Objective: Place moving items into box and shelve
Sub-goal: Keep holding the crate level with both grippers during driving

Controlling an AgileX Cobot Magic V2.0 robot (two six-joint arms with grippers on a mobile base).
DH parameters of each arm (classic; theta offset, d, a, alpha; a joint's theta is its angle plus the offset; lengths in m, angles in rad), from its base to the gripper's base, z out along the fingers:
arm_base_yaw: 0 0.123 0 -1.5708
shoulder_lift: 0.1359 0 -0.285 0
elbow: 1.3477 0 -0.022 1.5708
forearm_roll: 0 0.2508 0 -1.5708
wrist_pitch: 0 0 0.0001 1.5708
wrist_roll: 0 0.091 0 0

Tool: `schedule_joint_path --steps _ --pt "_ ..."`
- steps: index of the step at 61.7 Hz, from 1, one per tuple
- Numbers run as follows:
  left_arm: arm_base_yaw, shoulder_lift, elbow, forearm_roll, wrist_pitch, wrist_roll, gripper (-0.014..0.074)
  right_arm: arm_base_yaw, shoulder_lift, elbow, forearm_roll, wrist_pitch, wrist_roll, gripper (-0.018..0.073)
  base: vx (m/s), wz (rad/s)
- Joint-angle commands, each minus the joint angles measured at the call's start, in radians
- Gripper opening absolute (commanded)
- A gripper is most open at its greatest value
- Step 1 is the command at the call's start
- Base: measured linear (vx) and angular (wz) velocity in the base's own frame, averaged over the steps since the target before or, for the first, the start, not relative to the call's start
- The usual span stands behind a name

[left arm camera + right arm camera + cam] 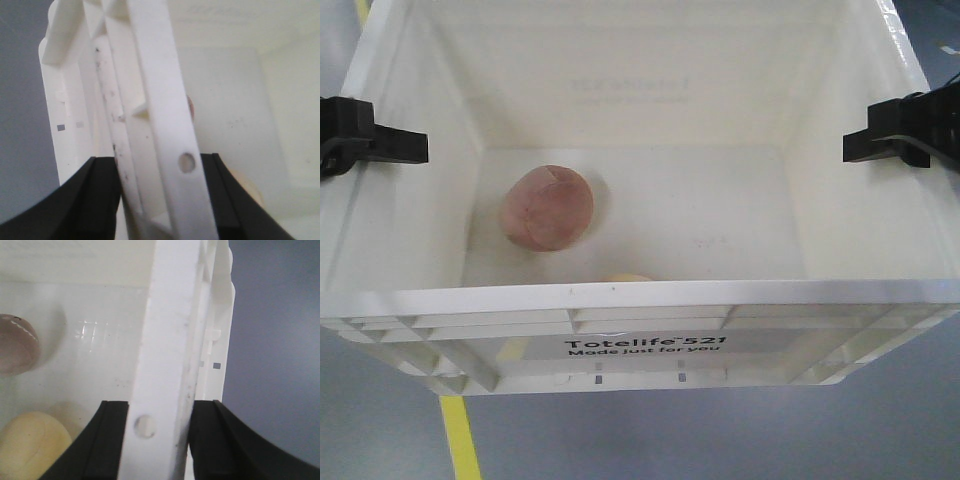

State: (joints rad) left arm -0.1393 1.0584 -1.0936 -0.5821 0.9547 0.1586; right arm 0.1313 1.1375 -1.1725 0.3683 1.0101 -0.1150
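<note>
Workshop or warehouse hall: smooth grey floor [720, 440], yellow marking line [460, 435].

We see a large white rectangular plastic tote [640, 296] with black lettering on its front label. Inside it we find a dusty pink soft round ball [547, 207] crossed by white stitched seams, and a smooth pale yellow soft ball [30, 445]. The left hand [160, 200] and the right hand [159, 440] are both plain black. We note a grey-blue floor [720, 440] marked by a yellow painted stripe [460, 435].
</note>
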Motion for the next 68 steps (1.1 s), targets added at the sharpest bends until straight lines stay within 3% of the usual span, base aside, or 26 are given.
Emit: schedule_joint_path --steps 1,37,68 --pt "-0.011 -0.028 -0.046 -0.183 -0.084 0.018 -0.0003 0.007 -0.031 -0.049 0.134 -0.096 -0.023 -0.0006 0.17 0.69" --pt "-0.011 -0.028 -0.046 -0.183 -0.08 0.018 -0.0003 0.007 -0.031 -0.049 0.134 -0.096 -0.023 -0.0006 0.2 0.64" --pt "-0.011 -0.028 -0.046 -0.182 -0.08 0.018 -0.0003 0.007 -0.031 -0.049 0.134 -0.096 -0.023 -0.0006 0.24 0.34"
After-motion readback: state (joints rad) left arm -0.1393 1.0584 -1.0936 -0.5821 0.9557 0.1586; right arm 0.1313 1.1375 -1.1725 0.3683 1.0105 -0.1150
